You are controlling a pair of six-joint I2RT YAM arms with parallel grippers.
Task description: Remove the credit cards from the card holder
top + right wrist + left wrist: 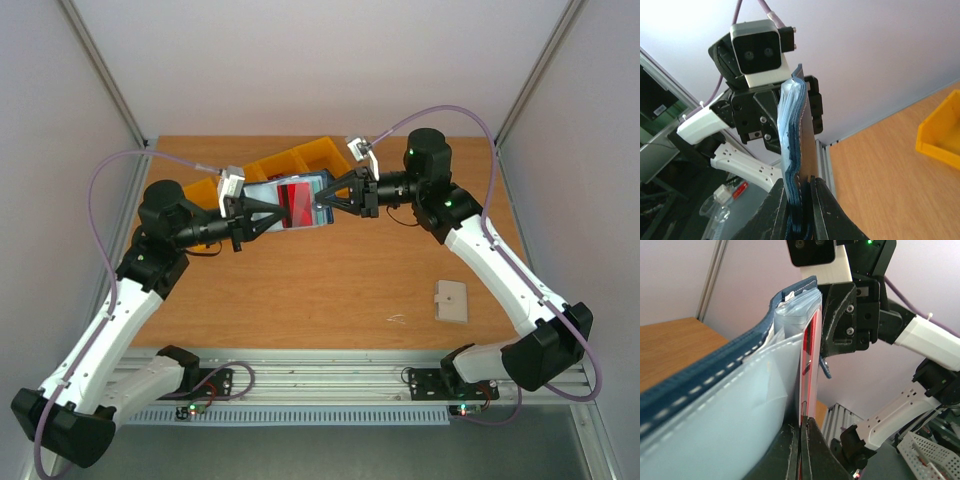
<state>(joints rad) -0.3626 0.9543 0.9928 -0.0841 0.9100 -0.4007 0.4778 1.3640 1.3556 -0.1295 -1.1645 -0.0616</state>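
The right pincer (797, 187) is clamping the card holder (792, 135) by its edge, aloft over the worktop (330, 280). The left pincer (800, 432) is pinching a red credit card (809, 370) and ought to be drawing straight out along the card's length, with no twisting, while the right is bracing firmly.

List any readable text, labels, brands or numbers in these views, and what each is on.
No text can be read in any view.
red credit card: its face shows from the top camera, but any print is too small to read.
card holder: no brand or mark is visible.
white sticker on dark equipment behind the arms: too blurred to read.
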